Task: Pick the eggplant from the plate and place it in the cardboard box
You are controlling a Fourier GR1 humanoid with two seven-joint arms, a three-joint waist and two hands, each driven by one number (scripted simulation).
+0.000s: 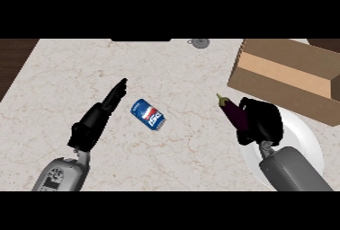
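eggplant (pixel 233 113): at the left rim of the plate (pixel 306 134), in the right hand (pixel 261 120), whose fingers curl round it
left hand (pixel 106 112): fingers straight, resting over the bench (pixel 179 67)
advice: lift clear of the rim, then carry up-right over the cardboard box (pixel 285 72)

The eggplant (pixel 234 114) is dark purple and slender, its green stem end pointing up and left, lying tilted at the left rim of the white plate (pixel 302 137) (whether it touches the plate is hard to tell). The open brown cardboard box (pixel 292 74) sits just beyond, upper right.
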